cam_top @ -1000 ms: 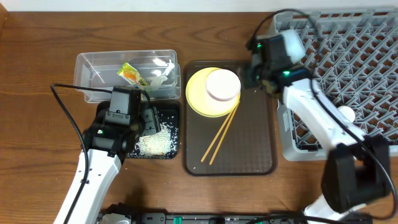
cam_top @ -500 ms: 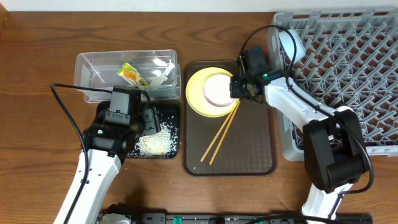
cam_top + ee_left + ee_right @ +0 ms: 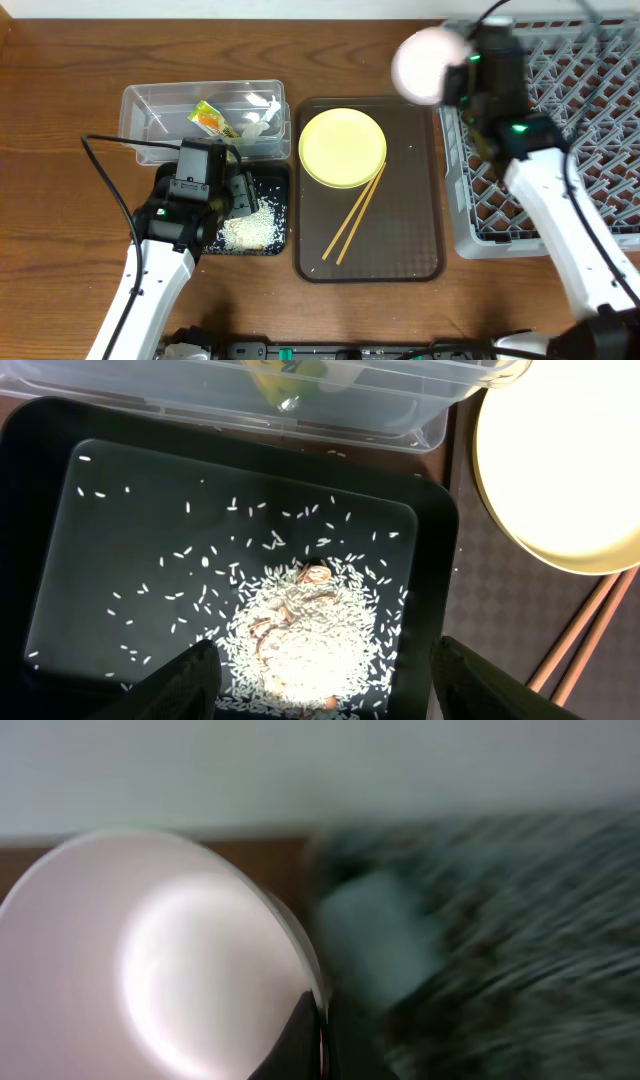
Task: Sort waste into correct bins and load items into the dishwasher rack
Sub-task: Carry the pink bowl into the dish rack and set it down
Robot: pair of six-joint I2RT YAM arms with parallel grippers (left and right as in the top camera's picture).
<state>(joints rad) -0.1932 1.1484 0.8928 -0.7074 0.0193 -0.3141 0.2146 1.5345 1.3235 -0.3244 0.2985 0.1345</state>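
Observation:
My right gripper (image 3: 452, 78) is shut on the rim of the white bowl (image 3: 420, 62) and holds it in the air by the left edge of the grey dishwasher rack (image 3: 560, 150). In the right wrist view the bowl (image 3: 150, 970) fills the left and the rack (image 3: 500, 920) is blurred. The yellow plate (image 3: 342, 147) lies on the brown tray with two chopsticks (image 3: 355, 215) beside it. My left gripper (image 3: 320, 680) is open above the rice (image 3: 300, 640) in the black tray (image 3: 440, 560). The snack wrapper (image 3: 208, 118) and a white scrap (image 3: 258, 125) lie in the clear tub (image 3: 150, 100).
The brown serving tray (image 3: 410, 230) lies between the bins and the rack. The plate's edge (image 3: 560, 480) and chopstick ends (image 3: 580, 640) show at the right of the left wrist view. A black cable (image 3: 110, 145) runs over the clear tub. The table is wooden.
My right gripper has taken hold of the white bowl, lifted it off the yellow plate and carried it up and right to the rack's edge. The left arm has not moved.

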